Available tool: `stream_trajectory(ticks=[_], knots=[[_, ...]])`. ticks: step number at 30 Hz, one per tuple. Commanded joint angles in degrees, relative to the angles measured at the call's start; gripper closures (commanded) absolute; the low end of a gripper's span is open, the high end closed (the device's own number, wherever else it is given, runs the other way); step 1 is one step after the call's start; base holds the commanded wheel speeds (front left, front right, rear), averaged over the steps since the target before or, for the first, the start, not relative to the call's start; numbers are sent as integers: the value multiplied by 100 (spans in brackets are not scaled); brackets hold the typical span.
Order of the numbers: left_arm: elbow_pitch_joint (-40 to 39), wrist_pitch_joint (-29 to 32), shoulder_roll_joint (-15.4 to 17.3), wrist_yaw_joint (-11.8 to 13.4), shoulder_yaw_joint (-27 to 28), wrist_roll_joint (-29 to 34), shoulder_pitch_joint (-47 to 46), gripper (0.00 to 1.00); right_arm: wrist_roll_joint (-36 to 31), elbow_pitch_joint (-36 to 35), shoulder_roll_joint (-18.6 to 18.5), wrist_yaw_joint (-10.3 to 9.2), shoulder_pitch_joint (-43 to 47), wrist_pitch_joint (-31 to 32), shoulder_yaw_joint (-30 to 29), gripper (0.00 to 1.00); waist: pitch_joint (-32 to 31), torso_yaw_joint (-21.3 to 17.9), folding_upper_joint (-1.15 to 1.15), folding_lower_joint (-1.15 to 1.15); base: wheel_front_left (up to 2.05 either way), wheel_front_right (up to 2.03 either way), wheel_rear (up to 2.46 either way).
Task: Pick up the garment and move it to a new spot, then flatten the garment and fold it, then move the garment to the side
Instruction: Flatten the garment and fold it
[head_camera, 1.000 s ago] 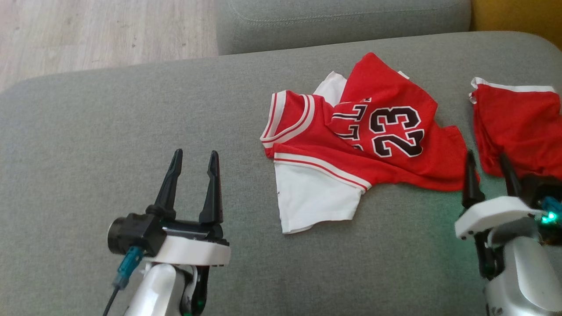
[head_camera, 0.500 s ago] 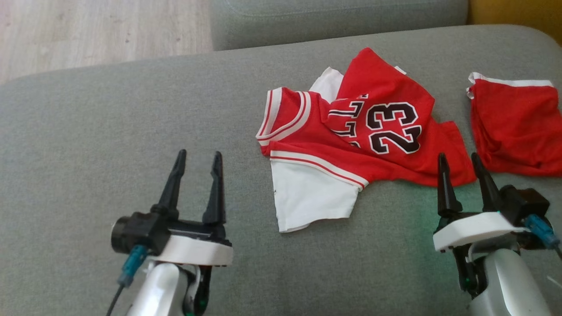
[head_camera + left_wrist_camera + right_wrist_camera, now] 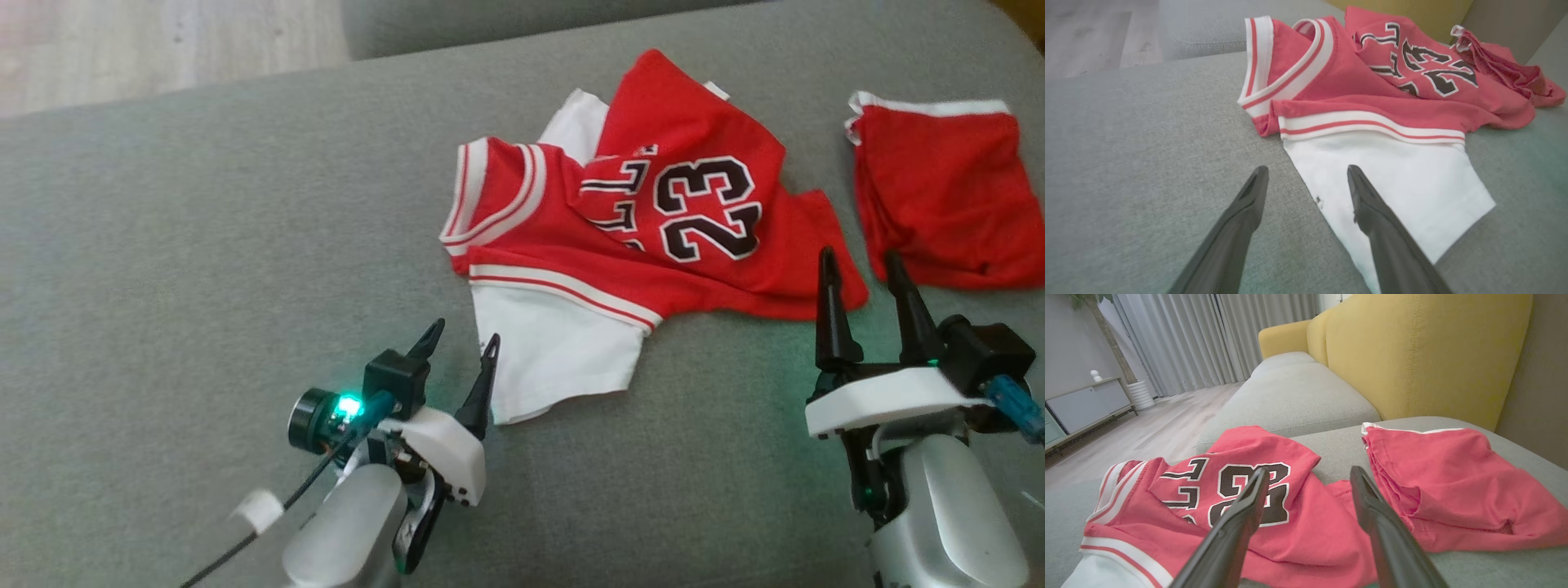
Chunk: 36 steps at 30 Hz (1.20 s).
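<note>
Lying crumpled on the grey sofa cushion (image 3: 204, 245), the red number-23 jersey (image 3: 653, 245) sat just beyond two empty, wide-open claws. The left claw (image 3: 467, 331) bracketed the left edge of the white sleeve (image 3: 555, 351). Pinching that hem low, with the right claw (image 3: 859, 255) taking the near red hem, would probably lift it evenly. The right wrist view added folds in the red shorts (image 3: 1453, 482) and a yellow backrest (image 3: 1412, 355).

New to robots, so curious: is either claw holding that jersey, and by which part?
Nothing is held. The left gripper, at the jersey's white sleeve, and the right gripper, at its red hem, both stand open.
</note>
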Motion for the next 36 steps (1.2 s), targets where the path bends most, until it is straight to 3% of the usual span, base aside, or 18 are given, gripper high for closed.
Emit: stream_trajectory(ticks=[1, 12, 18, 19, 20, 21, 28, 36], knots=[[-39, 44, 31, 60, 63, -72, -281, 0, 45, -189, -25, -4, -191, -75, 150, 0, 100, -98, 0, -1, 0, 0, 0], [508, 472, 31, -59, -624, -663, -607, 0, 120, -72, -25, -4, -299, -165, 179, 0, 217, -298, 0, -1, 0, 0, 0], [797, 834, 31, 0, -915, -900, -705, 0, 138, -35, -25, -4, -363, -200, 182, 0, 208, -350, 0, -1, 0, 0, 0], [827, 879, 31, -15, -965, -934, -714, 32, 139, -32, -25, -4, -365, -204, 180, 0, 205, -351, 0, -1, 0, 0, 0], [847, 903, 31, -22, -1006, -965, -725, 89, 140, -29, -25, -4, -366, -208, 175, 0, 200, -349, 0, -1, 0, 0, 0], [862, 909, 31, -24, -1041, -993, -734, 100, 141, -26, -25, -4, -365, -211, 168, 0, 195, -345, 0, -1, 0, 0, 0], [901, 557, 31, 109, -1064, -1149, -821, 100, 117, -5, -25, -4, -334, -227, 110, 0, 131, -239, 0, -1, 0, 0, 0], [935, -566, 140, 488, -458, -1412, -892, 100, 51, 44, -25, -4, -276, -225, 108, 0, -52, -12, 0, -1, 0, 0, 0]])
